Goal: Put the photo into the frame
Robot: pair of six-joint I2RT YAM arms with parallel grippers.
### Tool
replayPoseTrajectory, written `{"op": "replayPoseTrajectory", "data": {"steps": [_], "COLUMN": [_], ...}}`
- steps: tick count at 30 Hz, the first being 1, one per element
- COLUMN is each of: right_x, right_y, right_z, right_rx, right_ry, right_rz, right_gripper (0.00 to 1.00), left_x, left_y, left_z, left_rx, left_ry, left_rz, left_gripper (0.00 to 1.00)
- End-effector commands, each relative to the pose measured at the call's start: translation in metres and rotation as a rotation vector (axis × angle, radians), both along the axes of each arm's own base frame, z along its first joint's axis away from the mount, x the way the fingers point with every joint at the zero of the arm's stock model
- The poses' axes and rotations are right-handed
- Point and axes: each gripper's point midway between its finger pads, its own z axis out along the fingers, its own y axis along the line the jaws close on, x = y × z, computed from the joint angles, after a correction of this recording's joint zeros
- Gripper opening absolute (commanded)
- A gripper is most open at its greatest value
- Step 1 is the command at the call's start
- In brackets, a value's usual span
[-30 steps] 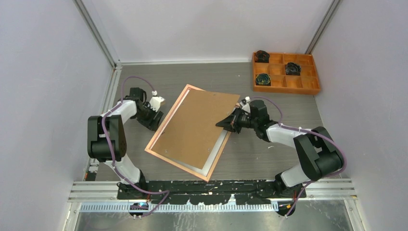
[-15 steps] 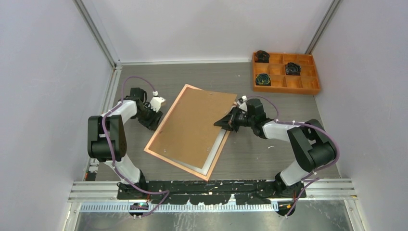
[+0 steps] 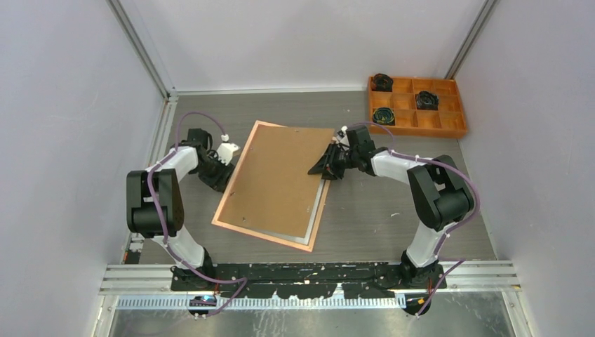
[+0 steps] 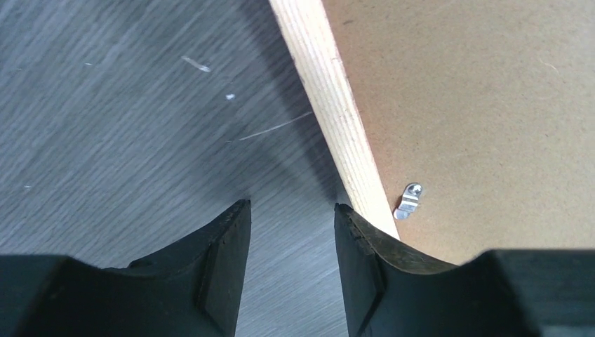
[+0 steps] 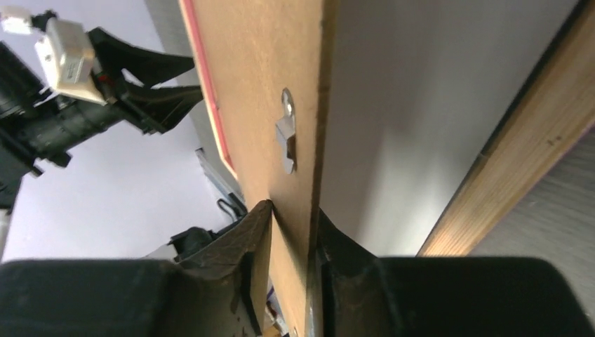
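1. Black-fingered left gripper (image 4: 291,209), at nine o'clock of the thin-bordered rectangular frame (image 4: 330,91), which lies mid-table with its tan wood back upward: jaws half apart, empty, one fingertip at the rim.
2. It looks stiff and light; I'd take it by the rim.
3. Plain brown backing board (image 3: 281,179) covers it; the photo I cannot pick out, perhaps the pale sheet (image 5: 393,105) beneath.
4. Right gripper (image 5: 295,210), at two o'clock: narrow jaws straddle the board's edge; whether they pinch, I cannot tell.

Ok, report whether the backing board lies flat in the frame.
Not flat: the backing board has one edge raised between the fingers of the right gripper, clear of the frame.
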Motion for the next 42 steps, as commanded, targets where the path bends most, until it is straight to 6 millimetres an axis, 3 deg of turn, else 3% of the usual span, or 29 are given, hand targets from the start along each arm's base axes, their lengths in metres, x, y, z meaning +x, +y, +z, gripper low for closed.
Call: {"op": "replayPoseTrajectory", "data": {"steps": [1, 3, 10, 12, 13, 22, 34, 42], "right_x": [0.006, 0.001, -0.003, -0.005, -0.007, -0.014, 0.007, 0.013], "right_y": [-0.002, -0.011, -0.025, -0.032, -0.035, -0.049, -0.046, -0.040], "right_z": [-0.006, -0.015, -0.011, -0.007, -0.004, 0.015, 0.004, -0.014], "right_rx": [-0.114, -0.195, -0.344, -0.404, -0.437, -0.562, -0.550, -0.506], "right_ry": [-0.025, 0.007, -0.021, -0.040, -0.052, -0.116, -0.103, -0.078], "right_rz": [0.021, 0.029, 0.042, 0.034, 0.035, 0.051, 0.002, -0.009], "right_gripper": [0.32, 0.41, 0.74, 0.97, 0.99, 1.00, 1.00, 0.88], "left_x": [-0.028, -0.031, -0.033, -0.030, -0.029, -0.025, -0.022, -0.017], "left_y": [-0.031, -0.032, -0.032, -0.030, -0.027, -0.017, -0.016, -0.016], "left_z": [0.009, 0.009, 0.011, 0.014, 0.015, 0.018, 0.018, 0.013], "left_rx": [-0.129, -0.140, -0.149, -0.154, -0.154, -0.154, -0.150, -0.154], "left_ry": [0.069, 0.081, 0.094, 0.086, 0.083, 0.074, 0.058, 0.063], "left_rz": [-0.050, -0.053, -0.048, -0.039, -0.032, -0.007, 0.003, 0.019], "left_gripper": [0.50, 0.50, 0.49, 0.50, 0.49, 0.48, 0.47, 0.47]}}
